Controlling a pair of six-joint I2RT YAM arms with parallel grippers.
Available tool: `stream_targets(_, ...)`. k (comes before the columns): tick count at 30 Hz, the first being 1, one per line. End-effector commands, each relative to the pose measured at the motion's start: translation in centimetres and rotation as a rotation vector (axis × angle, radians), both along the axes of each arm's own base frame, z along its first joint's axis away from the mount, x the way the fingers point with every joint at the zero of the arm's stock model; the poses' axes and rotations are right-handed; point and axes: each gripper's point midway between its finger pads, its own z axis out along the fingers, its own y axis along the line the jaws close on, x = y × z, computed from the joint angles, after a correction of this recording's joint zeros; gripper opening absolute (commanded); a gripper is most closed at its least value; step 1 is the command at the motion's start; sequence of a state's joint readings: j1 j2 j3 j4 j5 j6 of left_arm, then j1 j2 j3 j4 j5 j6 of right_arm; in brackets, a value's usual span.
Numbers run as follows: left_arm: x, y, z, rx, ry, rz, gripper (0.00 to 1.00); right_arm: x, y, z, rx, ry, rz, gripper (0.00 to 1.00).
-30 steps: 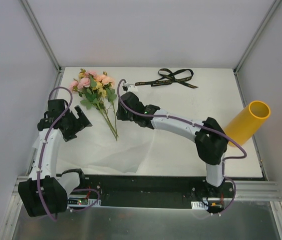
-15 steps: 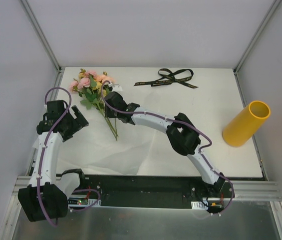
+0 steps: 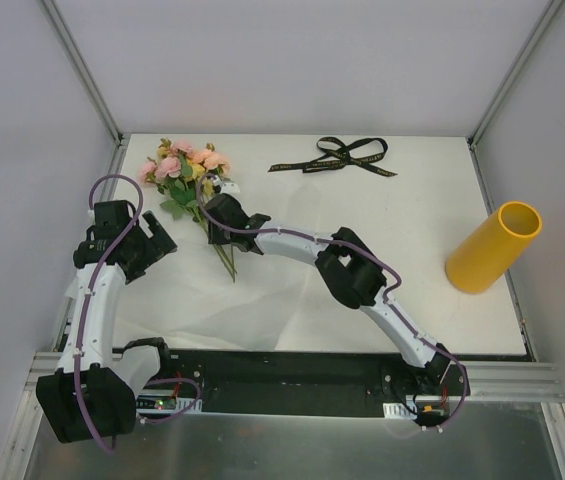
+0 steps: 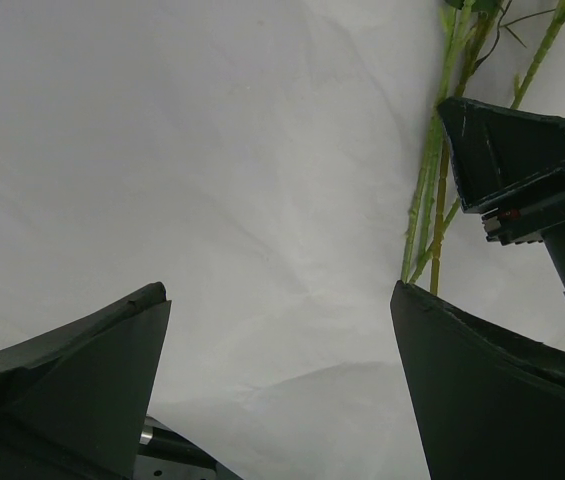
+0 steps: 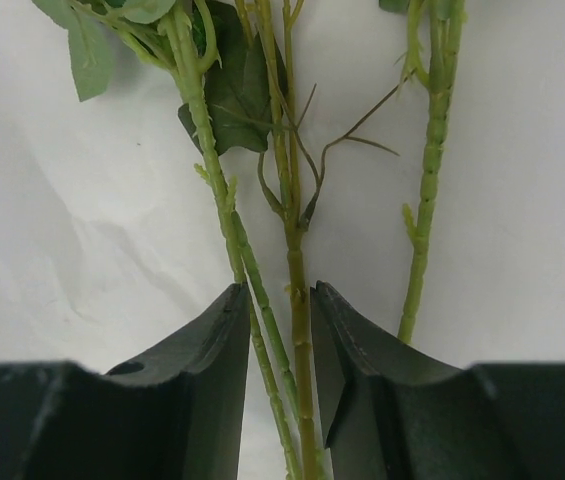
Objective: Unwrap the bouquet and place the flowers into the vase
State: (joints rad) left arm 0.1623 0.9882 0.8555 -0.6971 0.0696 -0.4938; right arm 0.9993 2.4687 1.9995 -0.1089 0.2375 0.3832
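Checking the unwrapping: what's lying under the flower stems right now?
White wrapping paper, spread out beneath the stems. Whether it reaches under the blooms cannot be seen; they cover that spot.

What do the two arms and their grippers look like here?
The left arm and right arm share white links, black joint housings and a looping purple cable each. The left gripper and right gripper have dark, matte, wedge-shaped fingers.

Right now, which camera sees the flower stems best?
The right wrist view: stems close up, within the right gripper. The top view shows them thin, partly hidden; the left wrist view, a few at its edge.
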Motion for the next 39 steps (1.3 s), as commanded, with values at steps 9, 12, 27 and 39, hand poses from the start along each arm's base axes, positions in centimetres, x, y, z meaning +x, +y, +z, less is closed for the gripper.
stream_targets(9,-0.1,-0.1,0.3,0.002,0.000,0.007,0.97,0.5,2.1,4.9,0.083,-0.080,0.020,0.36)
stream_targets(12,-0.1,0.0,0.4,0.007,-0.003,0.011,0.97,0.3,2.5,6.0,0.090,-0.104,0.032,0.36)
stream_targets(27,-0.1,0.1,0.6,0.015,-0.009,0.014,0.96,0.6,2.1,3.5,0.023,-0.100,-0.004,0.35)
stream_targets(39,-0.1,0.4,0.6,0.028,-0.009,0.023,0.96,0.7,2.4,3.3,0.026,-0.114,-0.003,0.27)
